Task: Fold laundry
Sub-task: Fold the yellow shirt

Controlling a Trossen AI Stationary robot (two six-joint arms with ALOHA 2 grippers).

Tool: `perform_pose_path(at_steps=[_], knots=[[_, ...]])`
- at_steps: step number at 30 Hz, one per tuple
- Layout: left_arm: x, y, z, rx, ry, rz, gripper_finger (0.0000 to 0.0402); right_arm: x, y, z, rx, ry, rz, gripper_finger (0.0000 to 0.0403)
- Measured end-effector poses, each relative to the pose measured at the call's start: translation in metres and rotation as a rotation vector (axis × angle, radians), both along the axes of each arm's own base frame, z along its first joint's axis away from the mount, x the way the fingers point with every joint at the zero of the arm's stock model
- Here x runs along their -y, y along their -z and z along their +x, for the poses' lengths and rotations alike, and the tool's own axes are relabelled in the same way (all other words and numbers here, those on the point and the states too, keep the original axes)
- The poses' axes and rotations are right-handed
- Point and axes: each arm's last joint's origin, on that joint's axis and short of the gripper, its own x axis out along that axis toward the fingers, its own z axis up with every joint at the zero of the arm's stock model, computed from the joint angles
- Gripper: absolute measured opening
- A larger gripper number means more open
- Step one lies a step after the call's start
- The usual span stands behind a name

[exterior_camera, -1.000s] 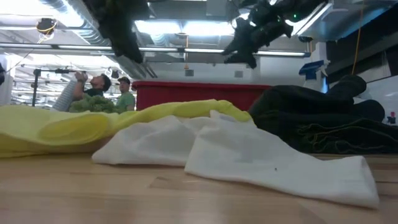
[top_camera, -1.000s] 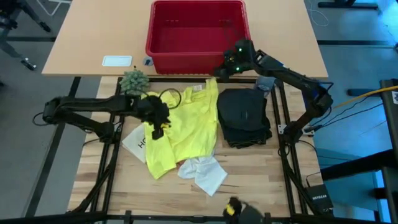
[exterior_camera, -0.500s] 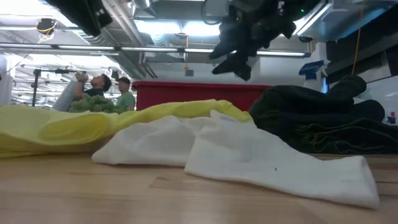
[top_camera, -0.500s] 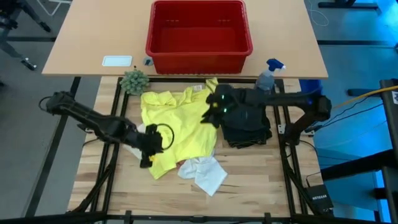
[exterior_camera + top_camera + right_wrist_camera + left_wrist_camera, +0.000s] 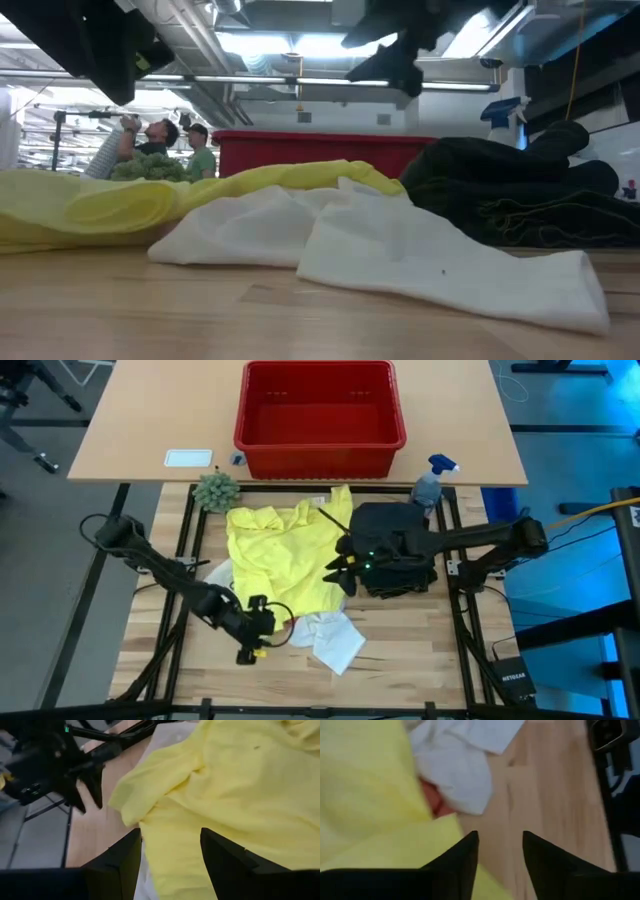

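Laundry lay in a loose row across the wooden bench [image 5: 400,650], and the move ahead turned on the yellow T-shirt [image 5: 285,550], which sat between the two arms. Farthest left, the left pincer [image 5: 252,643] hovered low at the shirt's near bottom corner, its fingers spread with nothing between them; the left wrist view showed yellow cloth right under the tips and bare wood just beyond. The shirt stretched away from that pincer toward the red basket [image 5: 318,405], its long axis running from the front of the bench to the back, crumpled and not yet laid flat. A flat white item [image 5: 215,573] showed from under its left edge. Beside the left pincer a small white cloth [image 5: 328,637] lay touching the shirt's lower hem, with a scrap of pink cloth [image 5: 436,802] tucked between the two. Further right, the right pincer [image 5: 345,572] hung over the shirt's right edge, also spread and empty, with the shirt lying directly ahead of it. Either arm could reach the shirt; I judged the left nearer the bottom hem and the right nearer the side seam. At far right the dark trousers [image 5: 393,548] lay folded in a neat stack, touching the shirt. A small green plant [image 5: 216,490] and a spray bottle [image 5: 430,480] stood at the back of the bench. Behind it stretched an open workshop with ceiling lights, where two people [image 5: 160,145] stood well apart from the work
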Motion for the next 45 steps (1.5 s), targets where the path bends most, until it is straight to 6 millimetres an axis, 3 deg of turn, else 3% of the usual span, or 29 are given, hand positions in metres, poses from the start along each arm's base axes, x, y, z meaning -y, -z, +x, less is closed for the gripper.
perform_pose_path(at_steps=[8, 12, 19, 23, 31, 38, 45], knots=[[-0.001, 0.027, 0.006, -0.063, -0.111, 0.144, 0.0225, -0.017, -0.023, -0.032, -0.031, 0.073, -0.069, 0.0193], [-0.001, 0.042, 0.011, -0.060, -0.190, 0.218, 0.0228, -0.027, -0.030, -0.043, -0.032, 0.099, -0.080, 0.0193], [0.005, 0.064, 0.015, -0.111, -0.310, 0.175, 0.0201, -0.040, -0.030, -0.051, -0.064, 0.118, -0.095, 0.0193], [0.006, 0.058, 0.011, -0.130, -0.362, 0.152, 0.0158, -0.046, -0.030, -0.052, -0.059, 0.111, -0.081, 0.0193], [0.003, 0.014, 0.004, -0.078, -0.371, 0.045, 0.0011, -0.050, -0.030, -0.053, -0.056, 0.118, -0.092, 0.0193], [-0.004, -0.003, 0.002, -0.017, -0.392, -0.001, 0.0001, -0.050, -0.031, -0.052, -0.044, 0.109, -0.105, 0.0193], [0.006, 0.021, 0.004, -0.047, -0.260, -0.019, 0.0033, -0.048, -0.030, -0.052, -0.052, 0.120, -0.134, 0.0193]])
